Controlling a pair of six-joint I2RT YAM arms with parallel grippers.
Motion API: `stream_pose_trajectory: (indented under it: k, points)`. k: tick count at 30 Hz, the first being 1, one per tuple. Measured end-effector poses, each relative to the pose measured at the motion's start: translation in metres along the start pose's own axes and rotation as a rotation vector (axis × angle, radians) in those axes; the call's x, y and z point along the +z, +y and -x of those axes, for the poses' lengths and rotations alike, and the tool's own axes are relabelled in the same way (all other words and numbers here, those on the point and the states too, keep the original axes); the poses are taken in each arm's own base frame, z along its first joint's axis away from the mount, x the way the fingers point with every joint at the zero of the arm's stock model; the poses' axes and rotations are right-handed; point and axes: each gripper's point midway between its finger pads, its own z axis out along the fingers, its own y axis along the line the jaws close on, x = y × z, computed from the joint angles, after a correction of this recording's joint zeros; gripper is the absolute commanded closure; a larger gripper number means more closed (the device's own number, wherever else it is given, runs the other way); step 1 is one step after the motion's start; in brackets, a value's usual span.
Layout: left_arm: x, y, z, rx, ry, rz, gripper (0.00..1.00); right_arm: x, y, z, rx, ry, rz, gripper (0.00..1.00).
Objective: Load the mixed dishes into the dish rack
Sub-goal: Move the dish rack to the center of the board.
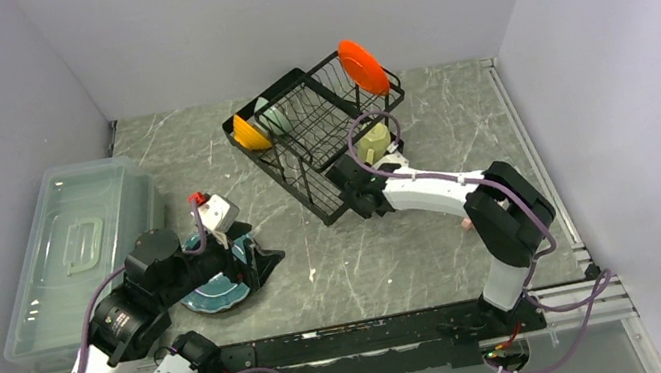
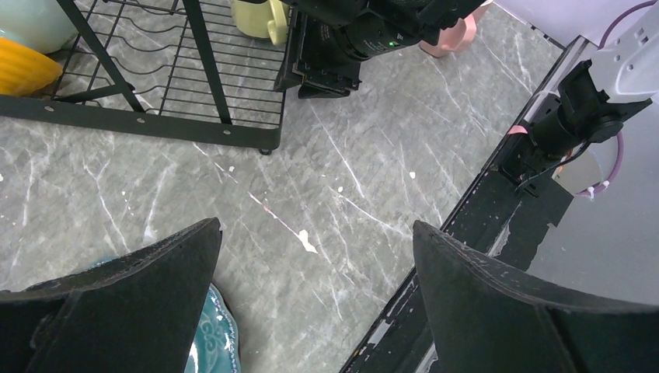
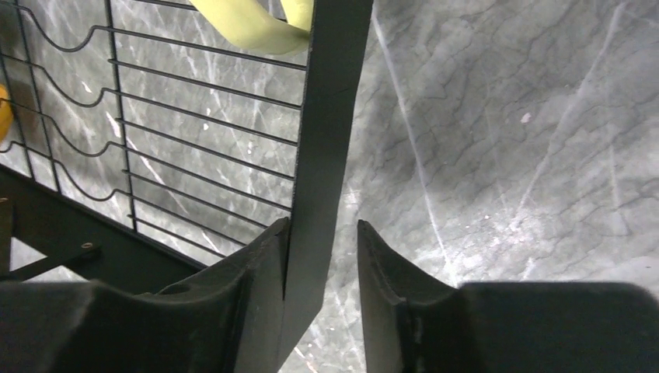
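Right wrist: right gripper [image 3: 322, 233] sits part-spread astride the dish rack [image 3: 330, 116] edge bar, so a skewed retreat may snag and shove it, tipping the pale yellow mug [image 3: 249, 19] inside; left gripper [image 2: 316, 225] gapes over teal plate [image 2: 214, 334].

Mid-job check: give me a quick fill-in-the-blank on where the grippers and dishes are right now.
The dish rack's black frame bar runs ____ the right gripper's fingers.
The left gripper hangs with jaws ____ over the teal plates.
The mug inside the rack is pale ____.
In the top view, the clear lidded bin sits on the rack's ____ side.
Missing words: between; open; yellow; left.
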Motion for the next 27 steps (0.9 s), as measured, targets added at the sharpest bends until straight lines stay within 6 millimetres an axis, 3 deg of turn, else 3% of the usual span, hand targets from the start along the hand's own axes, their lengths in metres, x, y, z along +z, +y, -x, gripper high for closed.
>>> stream_pose_trajectory:
  k: [9, 27]
  points:
    - [0.000, 0.001, 0.000, 0.002, 0.000, 0.008, 0.01, -0.004, -0.007, 0.002, -0.031, -0.001, -0.004, 0.48]
    - [0.000, 0.002, 0.000, 0.002, 0.001, 0.014, 0.01, -0.061, -0.019, 0.035, -0.112, -0.038, 0.196, 0.45]
